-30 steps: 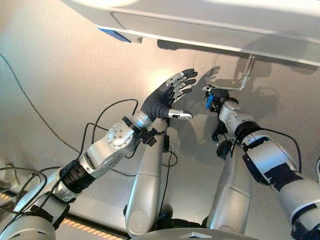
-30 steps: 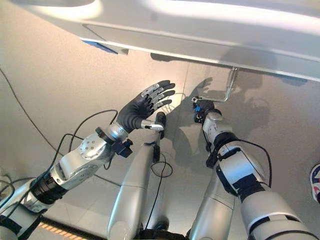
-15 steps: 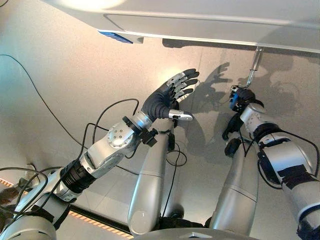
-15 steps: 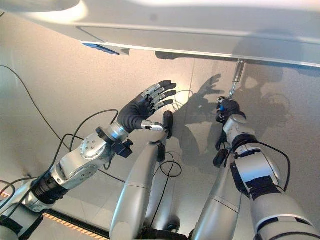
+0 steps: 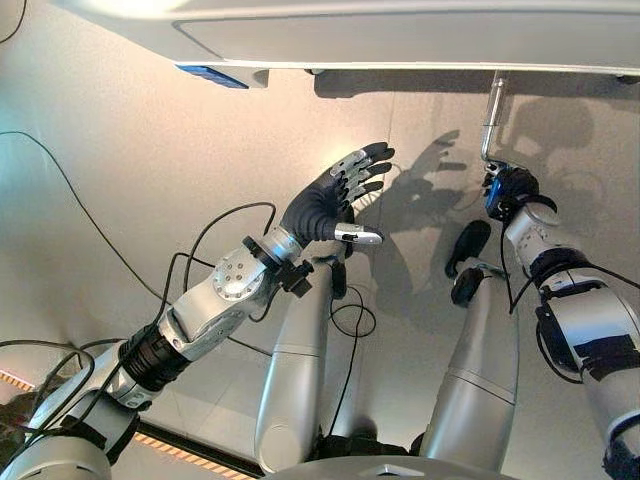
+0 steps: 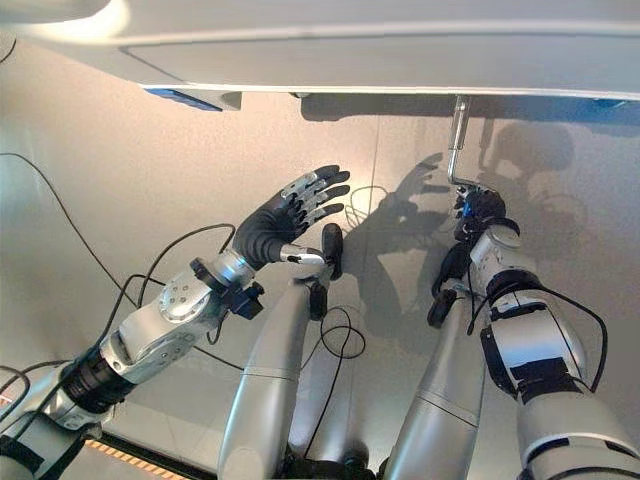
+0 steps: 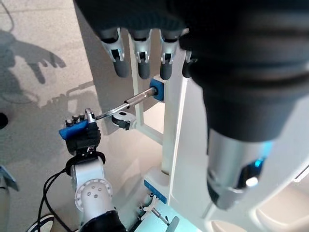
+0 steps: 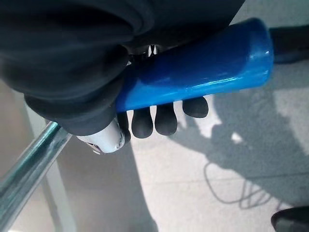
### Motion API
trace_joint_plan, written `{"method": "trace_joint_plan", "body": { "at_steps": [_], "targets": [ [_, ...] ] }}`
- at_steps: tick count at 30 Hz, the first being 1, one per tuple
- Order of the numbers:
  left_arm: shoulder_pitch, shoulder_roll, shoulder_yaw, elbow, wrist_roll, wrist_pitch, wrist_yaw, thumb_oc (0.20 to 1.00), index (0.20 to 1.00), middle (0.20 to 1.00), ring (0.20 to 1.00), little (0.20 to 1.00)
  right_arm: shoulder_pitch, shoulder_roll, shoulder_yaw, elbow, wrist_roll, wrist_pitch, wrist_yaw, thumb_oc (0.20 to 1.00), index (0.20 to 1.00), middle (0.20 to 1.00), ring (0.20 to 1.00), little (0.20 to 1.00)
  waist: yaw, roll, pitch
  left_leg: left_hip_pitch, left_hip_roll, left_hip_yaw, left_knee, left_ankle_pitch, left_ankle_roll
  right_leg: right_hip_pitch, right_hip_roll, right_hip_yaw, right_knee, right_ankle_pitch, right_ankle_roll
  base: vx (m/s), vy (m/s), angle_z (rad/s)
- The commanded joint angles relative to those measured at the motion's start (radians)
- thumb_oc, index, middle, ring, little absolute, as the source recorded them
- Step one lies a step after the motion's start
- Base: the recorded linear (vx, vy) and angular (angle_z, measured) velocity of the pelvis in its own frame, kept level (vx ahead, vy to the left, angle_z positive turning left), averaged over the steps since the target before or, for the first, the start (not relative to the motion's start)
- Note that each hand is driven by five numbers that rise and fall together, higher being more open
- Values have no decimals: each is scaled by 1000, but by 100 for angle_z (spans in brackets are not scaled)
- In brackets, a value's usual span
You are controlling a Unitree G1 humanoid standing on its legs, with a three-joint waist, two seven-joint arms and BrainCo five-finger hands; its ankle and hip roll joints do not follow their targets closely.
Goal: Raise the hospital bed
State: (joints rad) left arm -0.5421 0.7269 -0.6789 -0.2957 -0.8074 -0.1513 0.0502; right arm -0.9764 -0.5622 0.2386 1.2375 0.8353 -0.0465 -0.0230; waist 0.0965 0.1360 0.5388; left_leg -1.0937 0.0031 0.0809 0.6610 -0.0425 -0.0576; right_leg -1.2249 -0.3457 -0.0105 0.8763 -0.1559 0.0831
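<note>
Left hand: the left hand hangs in the air over the floor, fingers spread and straight, holding nothing, well apart from the crank.

Right hand: the right hand has its fingers curled tight round the blue handle, their dark tips wrapping under it in the right wrist view.

Crank: the metal crank runs from the blue handle up through a bend to the underside of the bed's end, where a blue collar marks its socket in the left wrist view.

Hospital bed: the hospital bed stretches across the far edge of both eye views, its pale frame above the hands and the crank hanging beneath it.

Step, as judged: the right hand appears to be partway round a turn of the crank; nothing in these views shows how high the bed stands.

Risk, slip: the handle is smooth and round, so the hand could slide along it or roll off if the wrist fails to follow the circle of the turn.

Risk, strain: a pull out of line with the shaft could bind the crank in its socket or draw it out, stalling the lift.

Risk, direction: cranking the wrong way would lower the bed instead of raising it.

Risk, clearance: the sweep passes near the floor and below the frame, so an arm held too close could knock either one.
</note>
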Motion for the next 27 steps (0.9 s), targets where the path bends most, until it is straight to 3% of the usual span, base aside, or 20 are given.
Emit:
{"method": "trace_joint_plan", "body": {
  "at_steps": [1, 6, 14, 19, 21, 27],
  "targets": [
    [44, -40, 101, -68, 17, -59, -6, 1000, 1000, 1000, 1000, 1000, 172, -192, -96, 105, 66, -11, -93, 200, 200, 200, 200, 200, -55, 79, -19, 14, 45, 1, 7, 5, 1, 20, 46, 4, -1, 73, 39, -8, -62, -17],
    [70, -43, 149, -76, 25, -58, -4, 1000, 1000, 1000, 1000, 1000, 261, -175, -115, -98, 136, -69, -90, 200, 200, 200, 200, 200, -83, 34, -19, 29, 62, 11, -7, 7, -2, 30, 60, -1, -12, 71, 37, -14, -32, -7],
    [140, -13, 256, -105, 52, -52, 21, 1000, 1000, 1000, 1000, 1000, 525, -183, -194, -826, 139, -211, -100, 200, 200, 200, 200, 200, -142, -51, -19, 79, 76, 21, -86, 14, -4, 82, 72, -24, -101, 78, 39, -40, 3, -13],
    [147, 11, 275, -110, 54, -48, 21, 1000, 1000, 1000, 1000, 1000, 575, -182, -217, -972, 128, -230, -106, 200, 200, 200, 200, 200, -152, -71, -19, 100, 78, 19, -108, 17, -7, 109, 75, -34, -130, 81, 38, -31, 13, -4],
    [148, 24, 296, -118, 58, -52, 26, 1000, 1000, 1000, 1000, 1000, 596, -193, -227, -1083, 136, -245, -97, 200, 200, 200, 200, 200, -157, -93, -19, 116, 77, 10, -125, 19, -8, 138, 80, -46, -162, 88, 39, -42, 35, -1],
    [155, 41, 306, -135, 74, -43, 30, 1000, 1000, 1000, 1000, 1000, 600, -229, -206, -1249, 140, -244, -78, 200, 200, 200, 200, 200, -155, -109, -19, 138, 79, -1, -136, 20, -10, 179, 83, -63, -195, 99, 40, -7, 11, -1]
  ]
}}
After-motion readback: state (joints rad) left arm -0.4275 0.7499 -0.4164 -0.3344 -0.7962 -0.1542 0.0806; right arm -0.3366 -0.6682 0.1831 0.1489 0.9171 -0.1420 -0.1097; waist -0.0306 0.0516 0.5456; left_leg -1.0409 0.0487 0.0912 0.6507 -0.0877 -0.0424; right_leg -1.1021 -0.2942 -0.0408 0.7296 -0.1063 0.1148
